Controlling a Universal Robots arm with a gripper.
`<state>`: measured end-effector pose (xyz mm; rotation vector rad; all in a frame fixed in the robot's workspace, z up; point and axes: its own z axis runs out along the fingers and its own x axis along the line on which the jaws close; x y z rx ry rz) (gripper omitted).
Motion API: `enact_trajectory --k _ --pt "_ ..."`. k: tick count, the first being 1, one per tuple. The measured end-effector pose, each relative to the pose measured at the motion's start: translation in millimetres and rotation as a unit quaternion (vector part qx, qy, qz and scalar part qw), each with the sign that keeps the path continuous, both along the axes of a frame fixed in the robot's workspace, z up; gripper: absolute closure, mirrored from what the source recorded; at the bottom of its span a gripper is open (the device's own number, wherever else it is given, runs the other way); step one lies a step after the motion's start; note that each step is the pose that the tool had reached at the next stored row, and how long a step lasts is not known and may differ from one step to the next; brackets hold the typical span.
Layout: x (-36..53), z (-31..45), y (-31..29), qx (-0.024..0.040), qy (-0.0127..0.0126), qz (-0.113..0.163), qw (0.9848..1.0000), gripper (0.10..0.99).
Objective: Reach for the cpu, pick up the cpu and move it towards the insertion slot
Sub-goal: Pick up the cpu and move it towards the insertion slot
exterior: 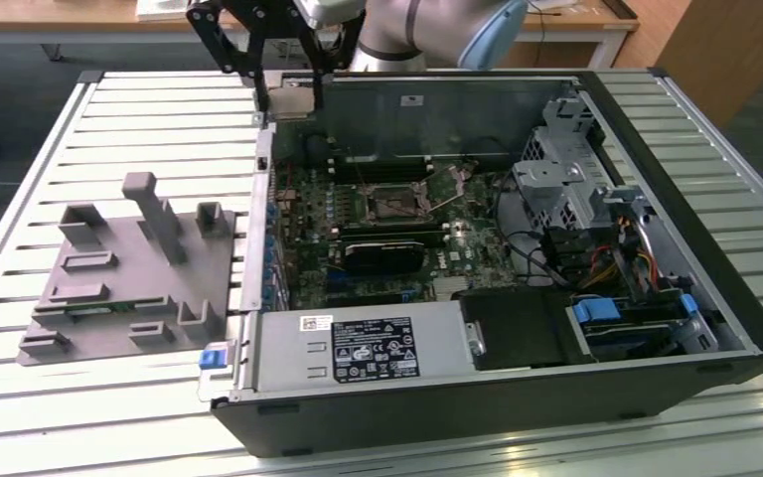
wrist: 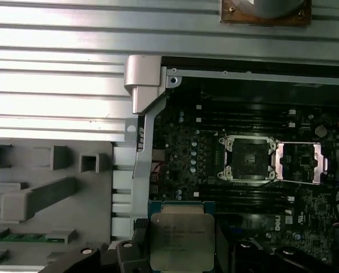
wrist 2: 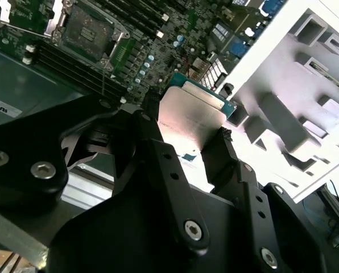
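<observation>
Clamping the cpu (wrist 2: 193, 116) by its edges, metal top facing the wrist, the gripper (wrist 2: 184, 142) hangs over the case's (exterior: 699, 189) corner, apart from the slot (wrist: 249, 159)

- You can make out printed labels on the power supply (exterior: 359, 350), none legible.
- Faint print on the cpu (wrist: 181, 240) cannot be read.
- A white sticker (wrist 2: 4, 107) carries unreadable marks.
</observation>
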<state>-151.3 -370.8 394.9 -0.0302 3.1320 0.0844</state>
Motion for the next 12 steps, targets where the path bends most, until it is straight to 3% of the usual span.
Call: enact_trajectory --k 7,12 --pt "19.1 -2.1 4.6 0.0000 0.0000 -0.002 1.0000 0.541" --pt "26.5 -4.4 5.7 0.0000 0.0000 -0.012 0.9999 0.541"
